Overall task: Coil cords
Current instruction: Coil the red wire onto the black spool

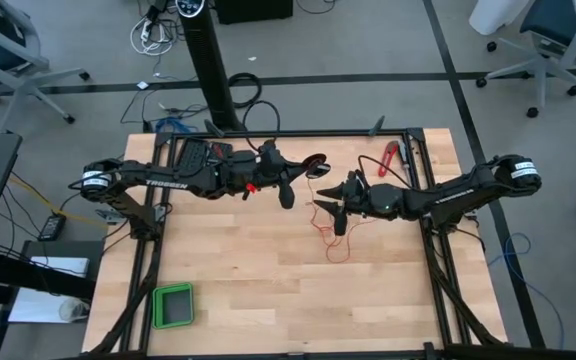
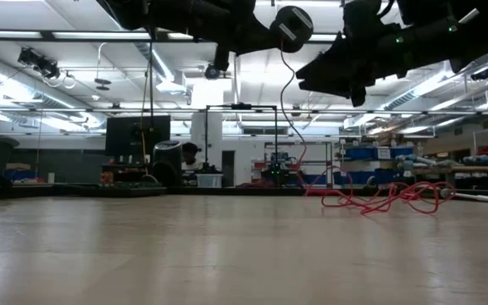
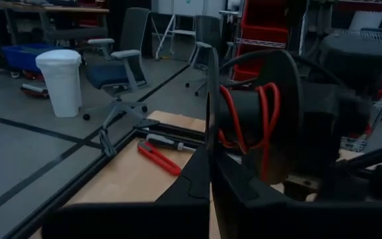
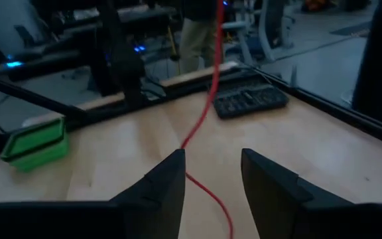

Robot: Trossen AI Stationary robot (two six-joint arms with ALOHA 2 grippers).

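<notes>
Wooden table (image 1: 268,290): one red cord (image 1: 330,235), left tool (image 3: 211,174) clamped on one spool (image 3: 260,119), right tool (image 4: 211,174) spread, empty.

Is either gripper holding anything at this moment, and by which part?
The left gripper is shut on the black spool, gripping its flange edge, with red cord wound on it. The right gripper is open, holding nothing; the cord runs between its fingers.
</notes>
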